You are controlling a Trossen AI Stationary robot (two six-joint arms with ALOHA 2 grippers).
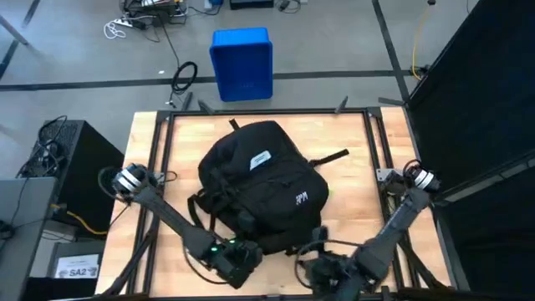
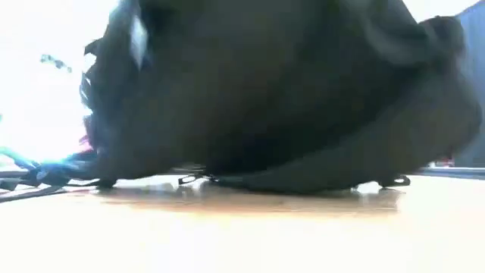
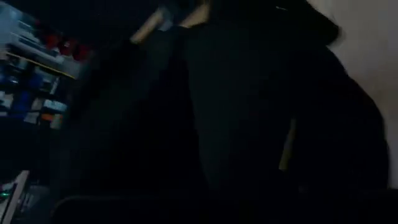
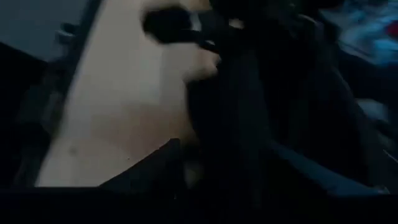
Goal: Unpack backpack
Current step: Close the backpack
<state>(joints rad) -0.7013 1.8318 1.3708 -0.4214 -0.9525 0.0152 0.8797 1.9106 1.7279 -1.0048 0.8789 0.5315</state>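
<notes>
In the middle of the table, seen from above, the backpack lies shut with nothing taken out, so the unpacking looks hardly begun. It is black and rounded, with a white label. The left gripper and right gripper sit at its near edge. I cannot tell their fingers' state. The low view shows only its dark bulk. Both wrist views show dark fabric close up.

A large black backpack fills the table's middle; bare wood lies left, right and far of it.
</notes>
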